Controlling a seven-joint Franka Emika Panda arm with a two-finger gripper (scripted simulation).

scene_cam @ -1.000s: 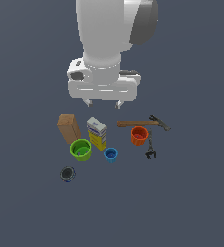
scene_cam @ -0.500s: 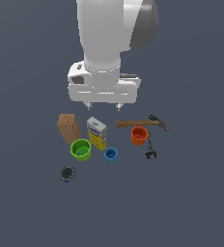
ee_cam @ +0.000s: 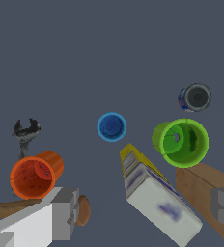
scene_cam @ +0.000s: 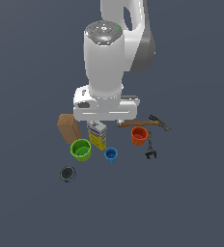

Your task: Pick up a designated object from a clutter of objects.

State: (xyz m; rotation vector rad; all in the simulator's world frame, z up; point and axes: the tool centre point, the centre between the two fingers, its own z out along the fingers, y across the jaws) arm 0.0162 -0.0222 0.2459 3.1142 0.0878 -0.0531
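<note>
Now we've swung lower over the clutter; our hand [ee_cam: 140, 214] is spread wide & empty, blue cup [ee_cam: 111, 127] just ahead, ungrasped.

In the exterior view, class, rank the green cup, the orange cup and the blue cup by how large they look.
Largest to smallest:
1. green cup
2. orange cup, only a little smaller, and it stands slightly farther back, so that gap is unsure
3. blue cup, clearly the smallest
</note>
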